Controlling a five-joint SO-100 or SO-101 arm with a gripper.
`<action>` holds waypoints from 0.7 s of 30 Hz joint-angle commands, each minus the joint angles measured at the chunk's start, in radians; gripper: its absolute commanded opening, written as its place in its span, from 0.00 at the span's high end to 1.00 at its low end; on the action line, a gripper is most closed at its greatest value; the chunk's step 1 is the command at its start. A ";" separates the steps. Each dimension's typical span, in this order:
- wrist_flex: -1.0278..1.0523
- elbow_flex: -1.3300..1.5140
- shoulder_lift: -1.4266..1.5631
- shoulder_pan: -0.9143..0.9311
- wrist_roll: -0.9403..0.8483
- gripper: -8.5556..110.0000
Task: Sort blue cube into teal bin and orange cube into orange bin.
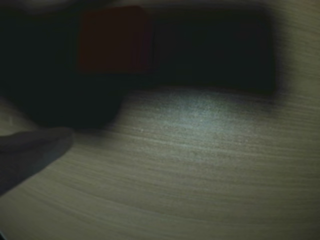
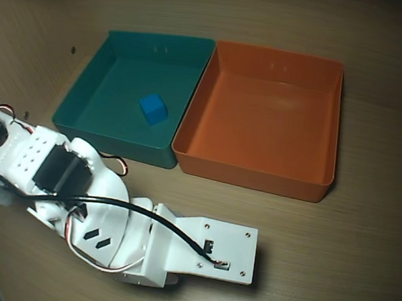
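The wood-grain table (image 2: 365, 232) fills both views, pale brown with fine streaks. On it in the overhead view stand the two shallow square trays, walls touching side by side: the orange bin (image 2: 257, 167) on the right, with nothing showing on its floor, and the teal bin (image 2: 82, 113) on the left. Below them the white arm (image 2: 108, 213) lies low across the table, reaching from the left edge toward the lower middle, a black cable (image 2: 144, 211) looped over its top; its flat white head plate hides the gripper in this view. The blue cube (image 2: 153, 109) sits inside the teal bin, on the floor right of centre and apart from the walls. The wrist view is dark and blurred (the camera is very close to the table): the orange cube (image 1: 114, 40) shows as a dull red-orange block at the top, between dark shapes on either side, and a grey finger (image 1: 30, 150) enters from the lower left. The jaws do not grip the orange cube but stand apart.
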 commanded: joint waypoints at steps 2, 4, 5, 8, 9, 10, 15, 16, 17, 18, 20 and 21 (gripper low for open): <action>0.002 -0.104 -0.021 -0.002 -0.006 0.67; 0.002 -0.109 -0.048 -0.006 -0.006 0.67; 0.002 -0.109 -0.058 -0.008 -0.006 0.67; 0.002 -0.109 -0.074 -0.009 0.008 0.67; 0.005 -0.109 -0.077 -0.009 0.009 0.67; 0.009 -0.109 -0.077 -0.011 0.009 0.67; 0.014 -0.097 -0.077 -0.011 0.009 0.68; 0.014 -0.094 -0.078 -0.012 0.009 0.70; 0.014 -0.094 -0.078 -0.012 0.011 0.72; 0.015 -0.094 -0.078 -0.012 0.011 0.74; 0.015 -0.094 -0.078 -0.012 0.011 0.81; 0.015 -0.094 -0.078 -0.012 0.012 0.85</action>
